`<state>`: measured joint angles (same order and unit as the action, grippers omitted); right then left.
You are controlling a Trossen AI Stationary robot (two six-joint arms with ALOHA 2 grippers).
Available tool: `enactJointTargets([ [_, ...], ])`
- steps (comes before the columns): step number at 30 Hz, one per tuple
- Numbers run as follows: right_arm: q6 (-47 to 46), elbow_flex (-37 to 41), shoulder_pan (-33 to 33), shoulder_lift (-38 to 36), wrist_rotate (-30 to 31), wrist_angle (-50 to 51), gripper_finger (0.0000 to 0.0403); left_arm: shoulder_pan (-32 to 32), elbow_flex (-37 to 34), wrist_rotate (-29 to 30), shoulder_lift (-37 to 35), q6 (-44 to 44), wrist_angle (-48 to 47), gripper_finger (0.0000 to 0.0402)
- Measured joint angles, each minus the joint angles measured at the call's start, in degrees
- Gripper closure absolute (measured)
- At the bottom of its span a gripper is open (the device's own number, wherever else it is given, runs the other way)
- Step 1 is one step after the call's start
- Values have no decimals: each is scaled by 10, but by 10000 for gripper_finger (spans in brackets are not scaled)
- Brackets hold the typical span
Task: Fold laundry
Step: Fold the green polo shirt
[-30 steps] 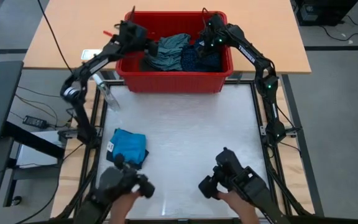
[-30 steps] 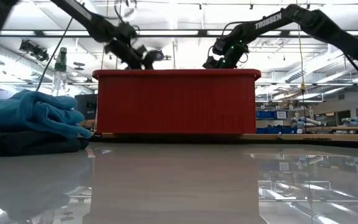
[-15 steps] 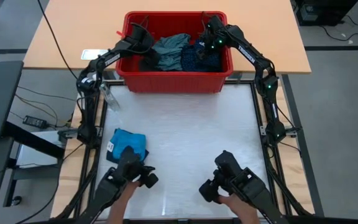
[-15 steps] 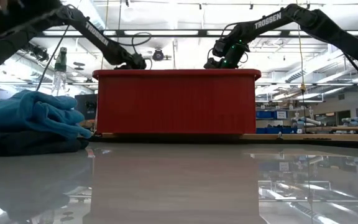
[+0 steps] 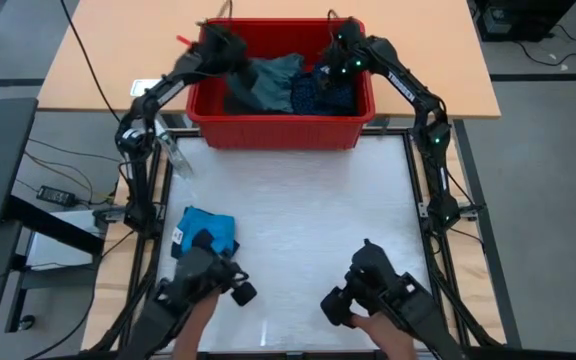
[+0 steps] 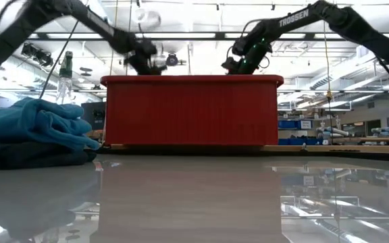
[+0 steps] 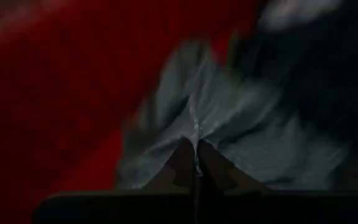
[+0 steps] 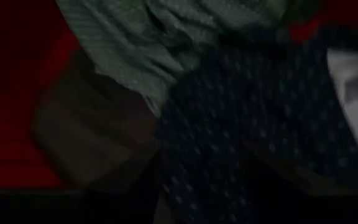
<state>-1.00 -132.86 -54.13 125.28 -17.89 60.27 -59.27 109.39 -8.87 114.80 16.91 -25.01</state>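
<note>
A red bin (image 5: 280, 128) at the table's far edge holds the laundry. In it a grey-green shirt (image 5: 273, 82) lies left of a navy dotted piece (image 5: 320, 92). My left gripper (image 5: 224, 48) is over the bin's far left corner, shut on the shirt (image 7: 229, 118). Over the bin's far right part, my right gripper (image 5: 341, 57) stands open above the dotted piece (image 8: 260, 112). I cannot tell whether it touches the cloth. A folded bright blue garment (image 5: 206, 232) rests on a dark one at the table's near left. My left gripper pinches a gathered bit of the grey-green shirt (image 7: 196, 127) between its two fingertips (image 7: 182, 163). The shirt's folds run together at the tips. The fingers slant down into the bin from its left side. The rest of the shirt lies in the bin.
The white table top (image 5: 298, 220) lies bare between the bin and the near edge. A person's hands hold two dark controllers (image 5: 368, 290) at the near edge. A clear plastic bottle (image 5: 173, 155) stands by the table's left edge. The wooden desk (image 5: 108, 60) surrounds the bin.
My left gripper closed on the shirt. It then drew back toward the bin's far left corner and rolled a little. The shirt's left part now looks pulled toward that corner. My right gripper has stayed over the dotted piece.
</note>
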Motion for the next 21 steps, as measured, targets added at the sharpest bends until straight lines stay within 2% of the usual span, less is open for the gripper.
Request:
enactJointTargets([
  [6, -20, -1, 0, -63, -29, -72, 197, 36, 117, -102, -62, -39, -9, 400],
  [9, -19, -2, 0, -99, -29, -92, 197, 63, 158, -131, -83, -61, -10, 400],
  [15, -1, -2, 1, -161, -34, -98, 197, 138, 214, -160, -109, -113, -4, 401],
  [21, 9, -2, 12, -216, -48, -95, 197, 235, 239, -206, -136, -120, 95, 401],
])
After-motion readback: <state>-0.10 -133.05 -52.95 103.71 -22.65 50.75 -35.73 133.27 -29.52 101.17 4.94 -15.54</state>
